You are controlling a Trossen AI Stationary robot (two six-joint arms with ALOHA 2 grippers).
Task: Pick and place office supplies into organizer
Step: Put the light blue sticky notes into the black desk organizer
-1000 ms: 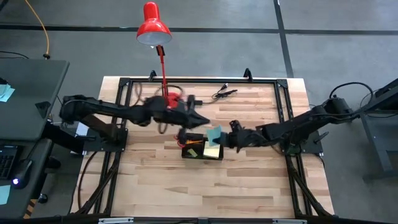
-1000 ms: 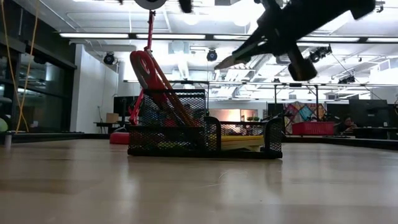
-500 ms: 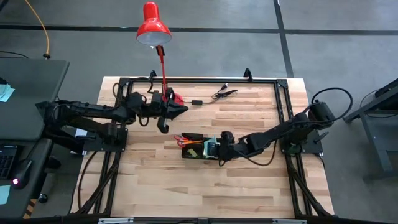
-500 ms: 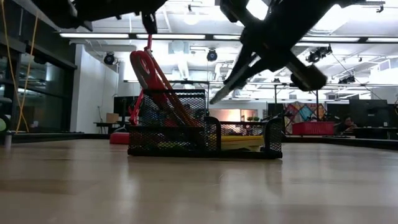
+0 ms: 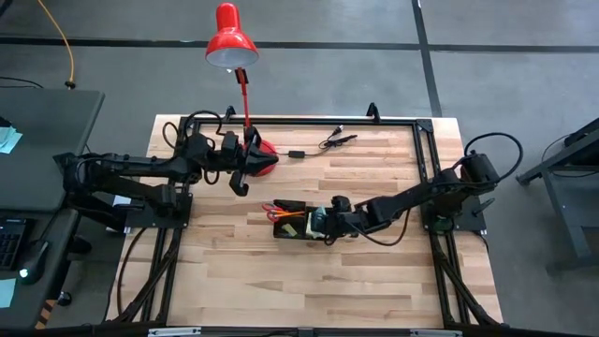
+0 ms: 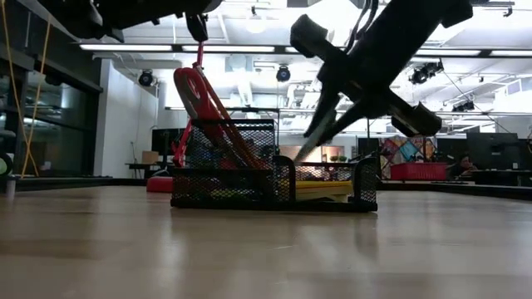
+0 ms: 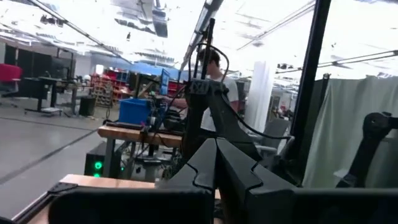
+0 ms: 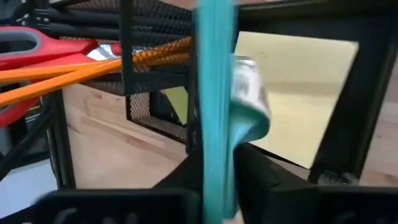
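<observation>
The right gripper (image 8: 214,168) pinches the teal-blue sticky-note pad (image 8: 211,93) edge-on over the organizer (image 5: 301,227); light, floppy paper, best held across its bound edge.

Crowded around the organizer, open surface toward the near edge.

The right end effector (image 5: 321,223) sits at the organizer (image 5: 301,223), blocking its right end with a teal pad (image 8: 214,118) upright between the fingers; scissors (image 6: 208,104) and pencils (image 8: 93,65) fill its left side. The left end effector (image 5: 240,180) hangs beside the lamp (image 5: 234,47) base. A cable (image 5: 332,141) lies near the far rail.
</observation>
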